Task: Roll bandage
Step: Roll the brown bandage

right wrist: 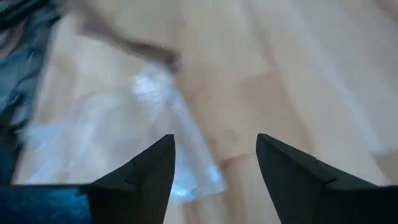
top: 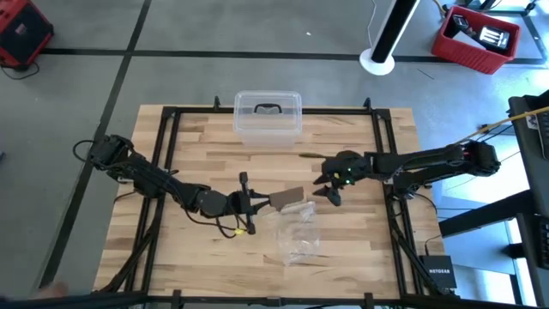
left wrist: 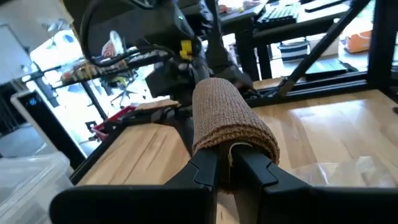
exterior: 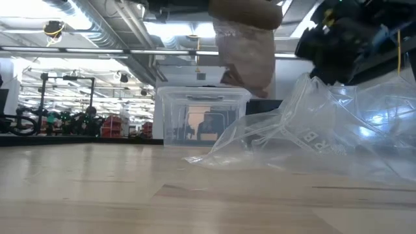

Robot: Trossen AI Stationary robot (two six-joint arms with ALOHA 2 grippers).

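The bandage, a brown knitted strip folded over on itself, hangs above the middle of the wooden tabletop, pinched at one end in the left hand, whose two dark fingers are nearly closed on the fabric. From overhead the strip shows as a short brown patch just beyond the left hand, raised over the front half of the tabletop; from table height it dangles clear of the surface. Directly under and beside it lies a crinkled clear plastic bag, flat on the wood toward the front edge. The right hand hovers close by on the other side of the bandage, its fingers spread wide and gripping nothing, pointed down at the bag below. Farther back, near the rear edge of the tabletop, stands a clear plastic box with a dark handle on its lid, well apart from both hands.
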